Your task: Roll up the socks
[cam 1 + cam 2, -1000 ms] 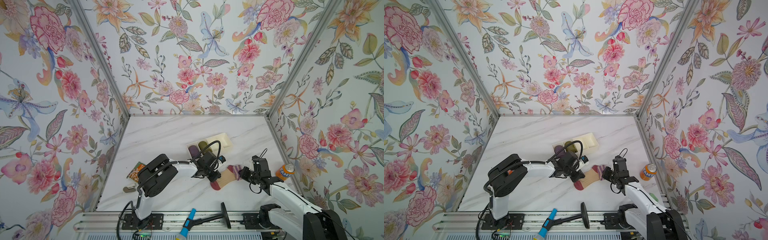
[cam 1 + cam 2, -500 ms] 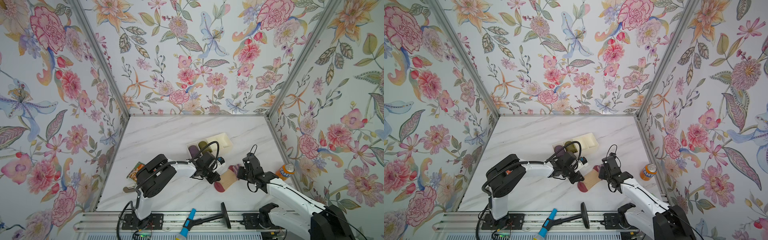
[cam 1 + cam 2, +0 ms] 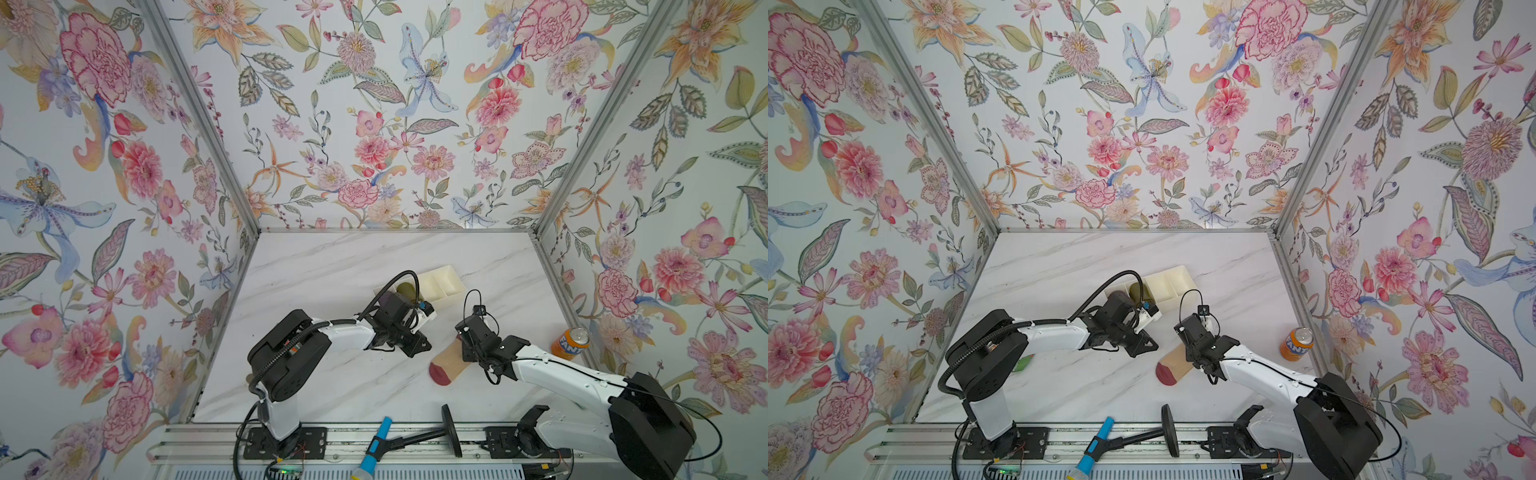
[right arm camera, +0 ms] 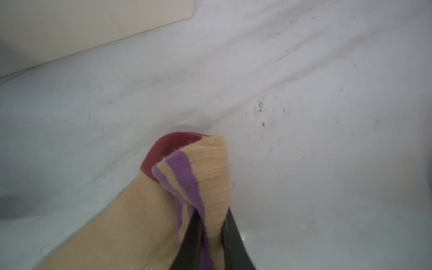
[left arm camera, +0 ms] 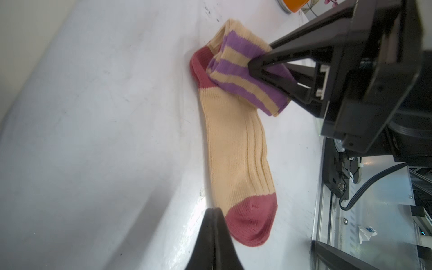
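R gripper (image 5: 263, 70) on socks (image 5: 233, 152); tray (image 3: 448, 282) nr

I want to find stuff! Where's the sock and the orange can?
sock (image 5: 233, 152), left wrist view, on its tan middle.
orange can (image 3: 570, 345), in a top view, on its orange side.

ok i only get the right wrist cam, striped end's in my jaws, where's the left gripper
Observer: The left gripper is shut, empty, just left of the sock in a top view.
Operator: is its far end flat
Observer: Yes, the toe lies flat on the table.
Operator: anything to my right
Observer: An orange can stands upright by the right wall.
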`<state>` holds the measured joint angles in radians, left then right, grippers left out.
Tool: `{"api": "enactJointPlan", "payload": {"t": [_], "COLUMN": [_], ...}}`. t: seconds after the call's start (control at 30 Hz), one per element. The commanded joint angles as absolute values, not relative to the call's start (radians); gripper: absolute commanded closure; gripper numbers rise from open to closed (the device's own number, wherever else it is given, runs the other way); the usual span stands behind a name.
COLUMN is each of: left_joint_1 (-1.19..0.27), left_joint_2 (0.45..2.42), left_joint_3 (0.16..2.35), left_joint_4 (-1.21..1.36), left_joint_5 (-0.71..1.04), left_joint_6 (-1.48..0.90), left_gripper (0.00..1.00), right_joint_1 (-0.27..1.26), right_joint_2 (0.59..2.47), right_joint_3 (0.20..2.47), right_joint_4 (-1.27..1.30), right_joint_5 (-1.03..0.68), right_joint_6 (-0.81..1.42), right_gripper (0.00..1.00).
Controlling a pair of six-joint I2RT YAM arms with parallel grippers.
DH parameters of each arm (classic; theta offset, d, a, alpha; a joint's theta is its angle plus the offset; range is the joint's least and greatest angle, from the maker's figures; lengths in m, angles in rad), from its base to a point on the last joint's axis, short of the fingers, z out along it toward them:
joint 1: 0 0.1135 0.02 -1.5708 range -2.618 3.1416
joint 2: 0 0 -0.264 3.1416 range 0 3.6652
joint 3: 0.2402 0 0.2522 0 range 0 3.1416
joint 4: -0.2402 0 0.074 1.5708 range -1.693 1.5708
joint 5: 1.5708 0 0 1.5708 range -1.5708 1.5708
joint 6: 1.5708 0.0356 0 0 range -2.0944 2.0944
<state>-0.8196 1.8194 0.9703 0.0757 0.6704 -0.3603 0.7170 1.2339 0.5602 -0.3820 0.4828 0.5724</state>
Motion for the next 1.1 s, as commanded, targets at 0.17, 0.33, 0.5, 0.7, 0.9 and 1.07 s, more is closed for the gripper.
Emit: {"api": "enactJointPlan", "payload": {"t": [0.17, 0.33, 0.5, 0.7, 0.9, 1.07], "left_joint_1": [-0.789, -0.769, -0.752, -0.731, -0.718, -0.713], "left_joint_2": [1.787, 1.785, 1.785, 1.787, 1.799, 1.818], "left_joint_3": [0.953, 0.945, 0.945, 0.948, 0.961, 0.977], "left_joint_4": [0.101, 0.128, 0.127, 0.128, 0.129, 0.123], "left_joint_5": [0.699, 0.713, 0.715, 0.716, 0.716, 0.72], "left_joint_6": [-0.383, -0.399, -0.397, -0.39, -0.385, -0.377], "left_gripper": [0.94, 0.94, 0.93, 0.93, 0.93, 0.92], "right_joint_1": [0.841, 0.919, 0.967, 1.008, 1.056, 1.086], "right_joint_2": [1.372, 1.476, 1.551, 1.603, 1.652, 1.667], "right_joint_3": [0.639, 0.694, 0.722, 0.754, 0.78, 0.787], "right_joint_4": [-0.479, -0.546, -0.556, -0.576, -0.592, -0.591], "right_joint_5": [0.65, 0.712, 0.7, 0.702, 0.694, 0.686], "right_joint_6": [0.597, 0.655, 0.684, 0.706, 0.718, 0.719], "right_gripper": [0.92, 0.89, 0.88, 0.88, 0.86, 0.75]}}
